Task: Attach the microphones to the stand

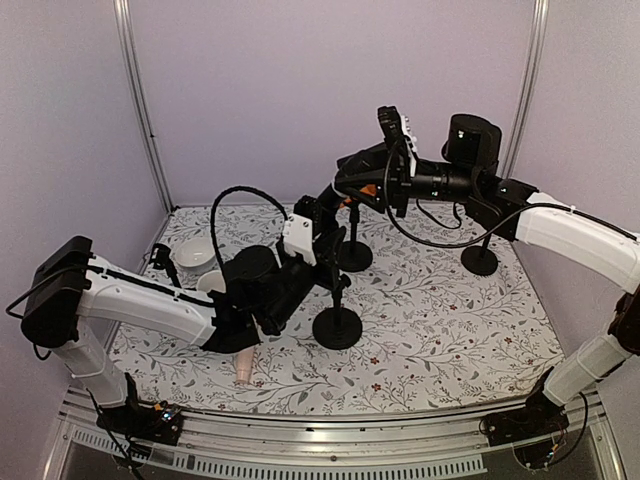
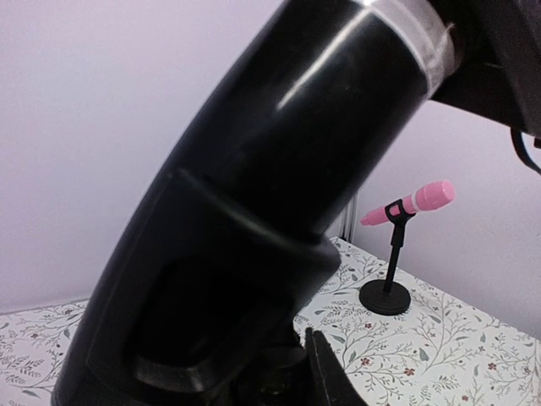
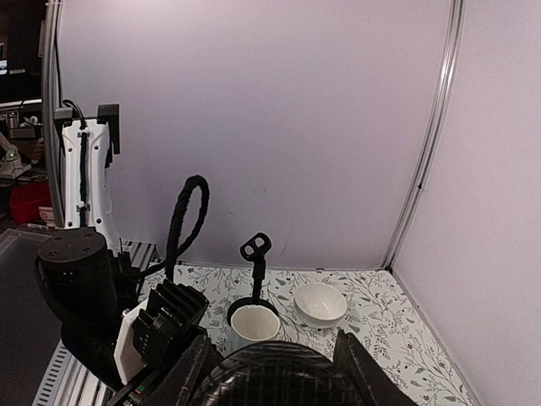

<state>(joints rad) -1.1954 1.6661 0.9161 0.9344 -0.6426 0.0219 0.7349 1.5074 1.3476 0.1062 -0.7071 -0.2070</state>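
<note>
My right gripper (image 1: 350,187) is raised over the middle of the table, shut on the black microphone. Its mesh head (image 3: 279,376) fills the space between the two fingers in the right wrist view. Below it stands a black stand (image 1: 337,325), and my left gripper (image 1: 322,238) is at that stand's upper end. A large black body fills the left wrist view, with only one finger (image 2: 328,376) showing, so what the left jaws close on is hidden. The bright pink microphone (image 2: 414,203) sits clipped in a stand (image 2: 385,298) at the far right. The pale beige-pink microphone (image 1: 245,367) lies under my left arm. A bit of the orange microphone (image 1: 370,190) shows behind my right gripper.
A white bowl (image 1: 193,252) and a mug (image 1: 212,283) sit at the back left, next to a small stand with an empty clip (image 3: 256,247). Another stand base (image 1: 352,256) is behind the middle one. Purple walls enclose the patterned table (image 1: 430,320).
</note>
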